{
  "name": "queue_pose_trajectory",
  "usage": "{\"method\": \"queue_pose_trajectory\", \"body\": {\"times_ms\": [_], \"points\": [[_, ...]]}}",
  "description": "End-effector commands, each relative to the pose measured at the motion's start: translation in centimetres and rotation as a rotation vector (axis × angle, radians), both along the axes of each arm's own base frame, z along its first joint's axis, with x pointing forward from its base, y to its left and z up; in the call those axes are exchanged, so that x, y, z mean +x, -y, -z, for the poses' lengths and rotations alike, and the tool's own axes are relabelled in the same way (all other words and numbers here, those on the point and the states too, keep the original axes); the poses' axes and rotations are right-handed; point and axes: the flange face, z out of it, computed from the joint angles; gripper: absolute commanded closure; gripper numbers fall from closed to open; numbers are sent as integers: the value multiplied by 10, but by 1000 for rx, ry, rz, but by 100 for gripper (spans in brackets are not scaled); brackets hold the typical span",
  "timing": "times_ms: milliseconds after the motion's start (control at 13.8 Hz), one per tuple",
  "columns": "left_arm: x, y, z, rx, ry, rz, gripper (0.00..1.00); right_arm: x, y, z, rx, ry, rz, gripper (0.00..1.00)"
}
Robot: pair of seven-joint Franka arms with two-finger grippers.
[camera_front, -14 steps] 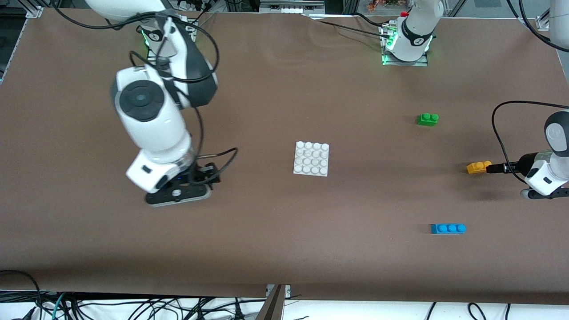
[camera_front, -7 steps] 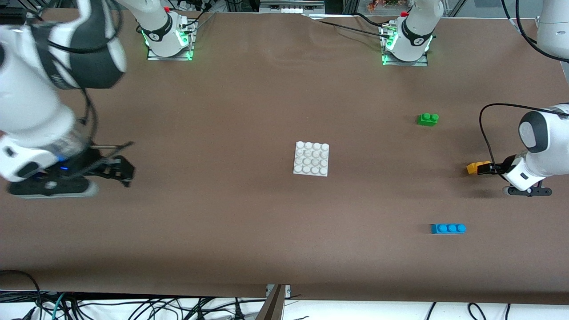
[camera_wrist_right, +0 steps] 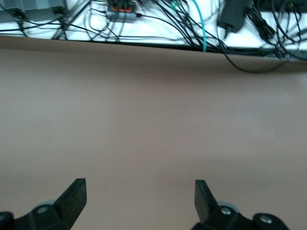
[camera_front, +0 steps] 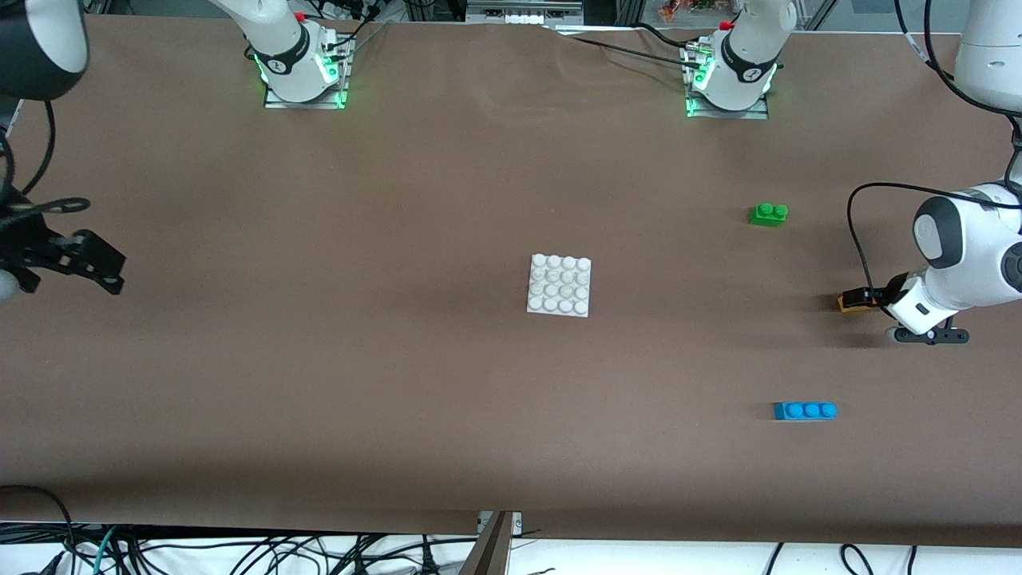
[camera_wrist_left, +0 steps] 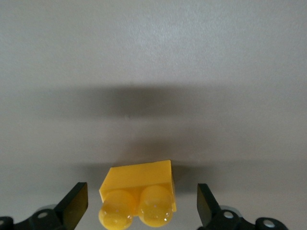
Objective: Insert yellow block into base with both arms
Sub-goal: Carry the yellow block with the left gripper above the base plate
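Note:
The yellow block (camera_front: pixel 847 303) lies on the brown table toward the left arm's end, mostly covered by the left hand. My left gripper (camera_front: pixel 862 299) is down at it and open. In the left wrist view the yellow block (camera_wrist_left: pixel 139 191) sits between the two fingers with a gap on each side, its two studs facing the camera, inside the left gripper (camera_wrist_left: pixel 141 203). The white studded base (camera_front: pixel 559 285) lies flat at mid-table with nothing on it. My right gripper (camera_front: pixel 100 270) hangs open and empty over the right arm's end of the table, also seen as the right gripper (camera_wrist_right: pixel 139 197).
A green two-stud brick (camera_front: pixel 768 214) lies farther from the front camera than the yellow block. A blue three-stud brick (camera_front: pixel 805 410) lies nearer to it. The right wrist view shows the table's edge (camera_wrist_right: pixel 153 45) with cables past it.
The right arm swung from beside the base out to its own end of the table. The left gripper came down until the yellow block sat between its open fingers.

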Motion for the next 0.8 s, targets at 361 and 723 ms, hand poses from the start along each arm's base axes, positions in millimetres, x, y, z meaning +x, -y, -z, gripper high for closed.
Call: {"method": "queue_pose_trajectory", "body": {"times_ms": [361,723], "points": [[-19,-8,20,-15,30,-27,2,-40,44,11,33,-65,-5,0],[-21,-7,23,-19,22,-20,76,-47,55,7,26,-98,-56,0]]}}
